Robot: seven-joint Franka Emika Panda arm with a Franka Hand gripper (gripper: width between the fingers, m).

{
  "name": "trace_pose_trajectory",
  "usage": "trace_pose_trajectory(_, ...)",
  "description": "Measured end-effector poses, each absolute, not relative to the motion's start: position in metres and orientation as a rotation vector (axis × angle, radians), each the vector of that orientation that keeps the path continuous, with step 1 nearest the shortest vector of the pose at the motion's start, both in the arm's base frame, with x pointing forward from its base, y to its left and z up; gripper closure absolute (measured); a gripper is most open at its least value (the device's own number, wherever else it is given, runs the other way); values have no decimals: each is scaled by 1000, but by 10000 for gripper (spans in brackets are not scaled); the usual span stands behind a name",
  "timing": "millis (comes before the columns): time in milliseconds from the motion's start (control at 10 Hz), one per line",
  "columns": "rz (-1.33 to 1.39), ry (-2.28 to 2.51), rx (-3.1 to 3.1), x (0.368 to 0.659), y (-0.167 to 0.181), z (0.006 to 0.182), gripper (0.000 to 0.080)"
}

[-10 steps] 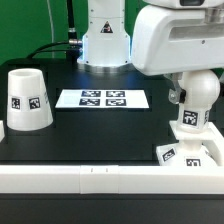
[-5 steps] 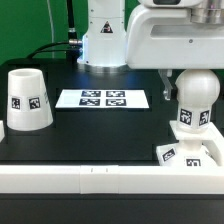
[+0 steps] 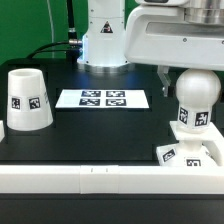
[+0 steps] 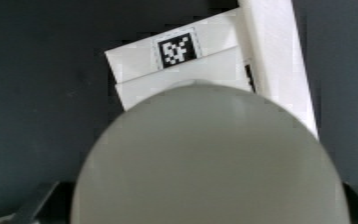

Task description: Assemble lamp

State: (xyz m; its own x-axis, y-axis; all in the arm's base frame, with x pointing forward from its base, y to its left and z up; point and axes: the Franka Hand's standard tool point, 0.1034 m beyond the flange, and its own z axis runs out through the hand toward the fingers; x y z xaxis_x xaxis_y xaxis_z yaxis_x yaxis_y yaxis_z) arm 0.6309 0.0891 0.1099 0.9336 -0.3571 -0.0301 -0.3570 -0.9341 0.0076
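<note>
The bulb stem [image 3: 193, 108] stands upright on the base [image 3: 190, 152]. The gripper grips the bulb by its round head. Best turn it squarely, axis vertical over the base.

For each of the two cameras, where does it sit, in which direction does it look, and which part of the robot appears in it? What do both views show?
Exterior view: off the arm, looks across the black table at the shade, marker board and bulb standing on the base; the white arm fills the upper part.
Wrist view: on the wrist, looks down over the bulb's round head; dark gripper parts show at its lower corners.
Shared: bulb and tagged base.
</note>
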Motion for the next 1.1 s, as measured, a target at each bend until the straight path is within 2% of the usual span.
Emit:
trace_pose_trajectory(500,-36,-1185,2962,634,83,110,223)
trace_pose_trajectory(1100,-61,-1516,2791,631,83,109,222)
